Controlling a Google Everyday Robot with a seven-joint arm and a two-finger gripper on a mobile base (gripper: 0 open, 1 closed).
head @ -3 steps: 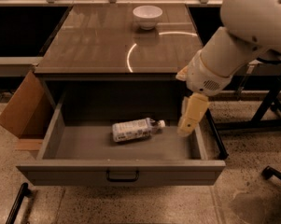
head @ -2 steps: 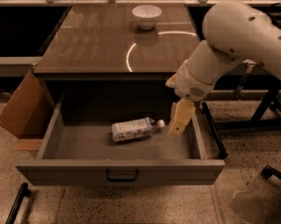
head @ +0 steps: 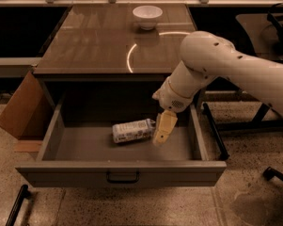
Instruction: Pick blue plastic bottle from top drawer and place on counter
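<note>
The top drawer (head: 75,169) stands pulled fully out, so access is already there. The blue plastic bottle (head: 131,131) lies on its side on the drawer floor, near the middle, with its cap end pointing right. It has not been lifted.

The gripper (head: 162,128) hangs down inside the drawer at the bottle's cap end, touching it or just beside it. From this angle it reads as 1 pale yellow slab, so I cannot tell whether it is spread or closed, or whether it has any hold on the bottle.

By my reading the reach is still under way. The grasp, the lift and the placing on the counter (head: 94,51) are left.

On that surface 1 white bowl (head: 147,16) sits near the back edge, well apart from the front. The drawer's right wall is close beside the gripper, and the white arm (head: 225,69) crosses over the counter's right front corner. A cardboard box (head: 21,109) leans at the cabinet's left, out of the way.
</note>
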